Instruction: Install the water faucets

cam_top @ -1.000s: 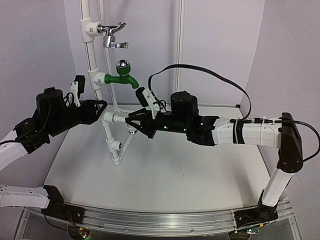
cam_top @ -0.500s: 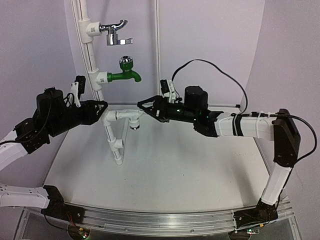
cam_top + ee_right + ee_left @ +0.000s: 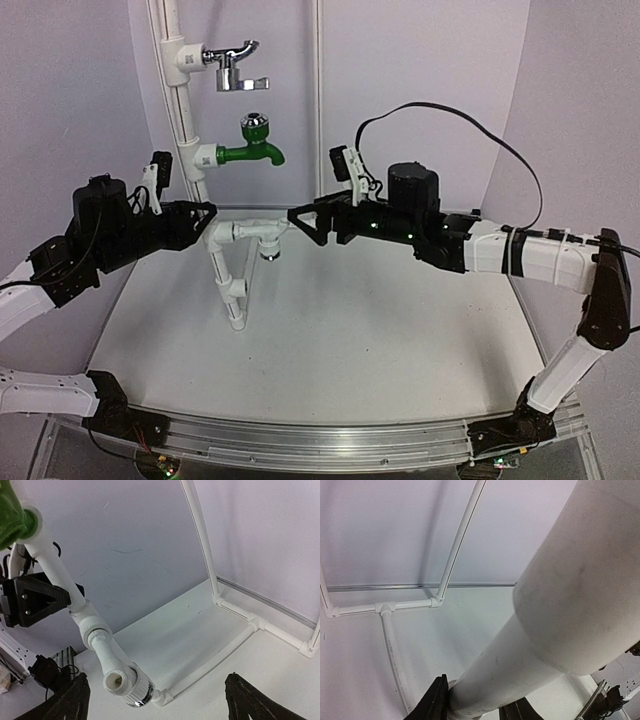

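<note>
Grips the white pipe (image 3: pixel 216 264) tight with the left gripper (image 3: pixel 207 222); spreads the right gripper (image 3: pixel 301 225) wide, empty; finds the white faucet (image 3: pixel 267 238) on the pipe's end, just ahead of that open gripper, apart.

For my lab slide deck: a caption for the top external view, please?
Left end effector clamps the white pipe frame; open right end effector hovers beside the mounted white faucet.

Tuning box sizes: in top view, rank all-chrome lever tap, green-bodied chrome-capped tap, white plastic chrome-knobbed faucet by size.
1. All-chrome lever tap and green-bodied chrome-capped tap: look alike, unranked.
2. White plastic chrome-knobbed faucet: smallest.
</note>
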`<state>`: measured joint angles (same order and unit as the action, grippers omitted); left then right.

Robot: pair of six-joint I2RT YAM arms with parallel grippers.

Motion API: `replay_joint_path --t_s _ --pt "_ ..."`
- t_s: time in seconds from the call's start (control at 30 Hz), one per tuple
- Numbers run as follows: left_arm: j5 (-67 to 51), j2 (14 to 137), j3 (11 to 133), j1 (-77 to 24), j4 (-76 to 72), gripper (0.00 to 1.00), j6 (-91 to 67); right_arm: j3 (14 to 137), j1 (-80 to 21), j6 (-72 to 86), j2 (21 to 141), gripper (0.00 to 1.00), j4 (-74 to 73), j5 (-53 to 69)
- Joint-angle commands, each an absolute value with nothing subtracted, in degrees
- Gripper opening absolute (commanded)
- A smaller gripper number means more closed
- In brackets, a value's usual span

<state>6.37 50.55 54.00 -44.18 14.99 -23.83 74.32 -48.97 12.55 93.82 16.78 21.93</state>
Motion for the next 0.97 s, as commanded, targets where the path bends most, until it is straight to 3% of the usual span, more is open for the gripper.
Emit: replay_joint_path --t_s 0.0,0.1,0.17,0.23,0.37,0.53,0.7,0.93 --pt "-3.14 50.47 54.77 -45.26 18.82 0.33 -30.37 74.9 -49.29 14.08 91.6 0.98 11.75 12.74" --pt "-2.5 49.18 55.24 -45.26 18.92 0.6 -29.26 74.76 -49.27 14.83 88.16 0.98 6.46 8.02" --pt "-2.56 48.08 55.75 -45.27 18.82 0.85 -28.43 73.31 -49.28 14.31 85.16 0.98 5.02 5.12" --pt "-3.18 46.85 56.67 -45.26 18.82 0.96 -27.33 71.39 -49.28 13.52 81.87 0.98 3.86 1.73" --pt "-2.06 43.03 57.96 -45.28 19.53 1.0 -25.25 71.54 -49.29 12.04 76.91 0.98 -5.14 -9.42" --pt "10.05 36.14 58.45 -45.28 23.62 1.0 -25.98 73.22 -49.27 13.99 69.68 0.98 -17.33 -20.91" --pt "18.35 31.67 60.65 -45.26 26.74 1.0 -24.75 74.74 -49.27 13.65 61.51 0.98 -23.77 -26.31" --pt "21.26 32.33 65.06 -45.26 29.88 1.0 -22.35 74.37 -49.29 13.18 55.05 0.98 -25.37 -27.36"
